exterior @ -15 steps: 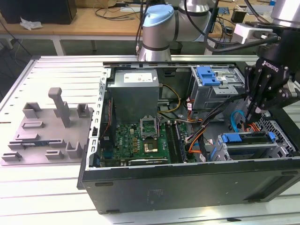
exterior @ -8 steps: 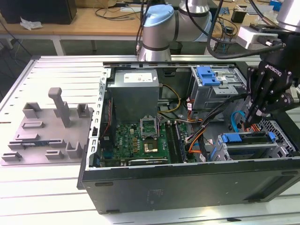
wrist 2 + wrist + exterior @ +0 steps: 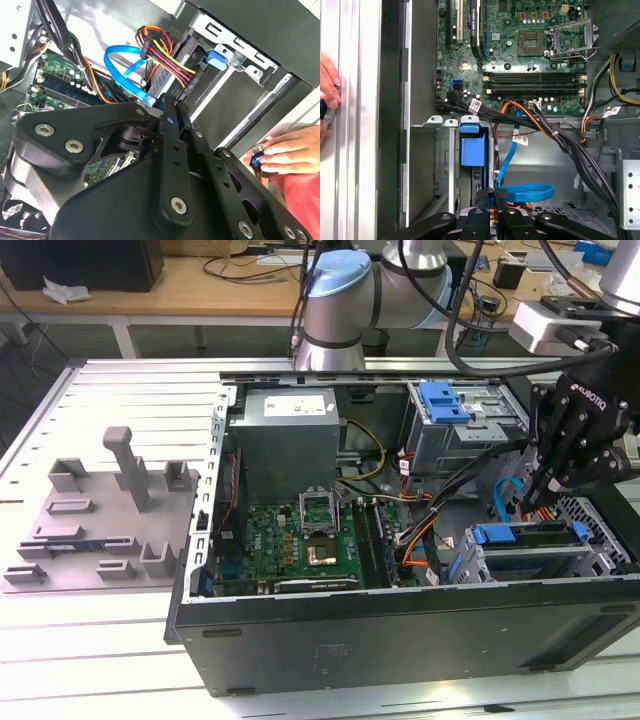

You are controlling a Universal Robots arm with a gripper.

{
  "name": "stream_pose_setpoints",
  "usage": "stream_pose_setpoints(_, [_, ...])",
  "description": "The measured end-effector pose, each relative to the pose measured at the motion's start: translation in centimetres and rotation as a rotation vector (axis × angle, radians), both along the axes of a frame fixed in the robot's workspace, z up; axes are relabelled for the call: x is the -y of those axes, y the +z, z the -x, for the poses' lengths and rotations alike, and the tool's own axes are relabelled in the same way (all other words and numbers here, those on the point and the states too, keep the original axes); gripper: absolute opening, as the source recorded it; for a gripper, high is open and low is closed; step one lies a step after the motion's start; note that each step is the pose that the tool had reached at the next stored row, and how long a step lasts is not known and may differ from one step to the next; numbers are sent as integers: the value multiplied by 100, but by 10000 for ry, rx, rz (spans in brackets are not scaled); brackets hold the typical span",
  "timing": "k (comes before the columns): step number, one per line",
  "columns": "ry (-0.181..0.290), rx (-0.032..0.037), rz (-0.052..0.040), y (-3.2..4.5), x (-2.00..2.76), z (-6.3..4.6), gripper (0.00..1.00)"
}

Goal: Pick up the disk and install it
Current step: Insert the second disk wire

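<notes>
Seating is the step we judge to be in hand: the disk [image 3: 515,536] lies edge-on in the lower drive bay at the front corner of the computer case [image 3: 400,640], with the blue end of its bracket showing. The gripper [image 3: 530,502] hangs just above that bay, its fingers [image 3: 170,112] drawn close together, and there seems to be something thin between them. To do this well, we would press squarely on the bracket end, along the line of the bay's rails, so the disk slides home without tilting or binding. Inside the case, a looped blue data cable [image 3: 525,191] and a bundle of coloured power leads [image 3: 160,42] lie right beside the fingers and could snag or be pinched. Deeper in the case are the motherboard [image 3: 300,540] and an upper cage with a blue latch [image 3: 445,400]. Outside the case wall, a person's hand [image 3: 285,152] rests on a small blue knob.
</notes>
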State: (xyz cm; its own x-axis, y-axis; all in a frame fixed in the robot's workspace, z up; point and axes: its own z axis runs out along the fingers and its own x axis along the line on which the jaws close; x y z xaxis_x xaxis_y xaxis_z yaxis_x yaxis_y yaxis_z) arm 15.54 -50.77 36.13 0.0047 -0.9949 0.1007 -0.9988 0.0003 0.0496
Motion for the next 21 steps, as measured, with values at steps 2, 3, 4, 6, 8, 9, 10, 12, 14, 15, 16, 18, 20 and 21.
stream_pose_setpoints(2, [-8,0,-102,0,53,-19,16])
stream_pose_setpoints(3, [-13,0,-154,-1,65,-22,16])
stream_pose_setpoints(4, [-16,0,-213,-2,76,-24,16])
stream_pose_setpoints(6, [-20,0,-383,-3,103,-26,16])
stream_pose_setpoints(8, [-24,0,-604,-4,140,-27,16])
stream_pose_setpoints(9, [-27,0,-652,-5,158,-26,16])
stream_pose_setpoints(10, [-30,-1,-675,-5,177,-26,16])
stream_pose_setpoints(12, [-39,-1,-728,-8,230,-26,16])
stream_pose_setpoints(14, [-41,-1,-763,-15,258,-26,16])
stream_pose_setpoints(15, [-40,-1,-768,-17,258,-26,16])
stream_pose_setpoints(16, [-42,-1,-794,-23,258,-22,16])
stream_pose_setpoints(18, [-41,-1,-861,-28,258,-18,16])
stream_pose_setpoints(20, [-40,-1,-917,-31,258,-16,16])
stream_pose_setpoints(21, [-40,-2,-931,-33,257,-15,16])
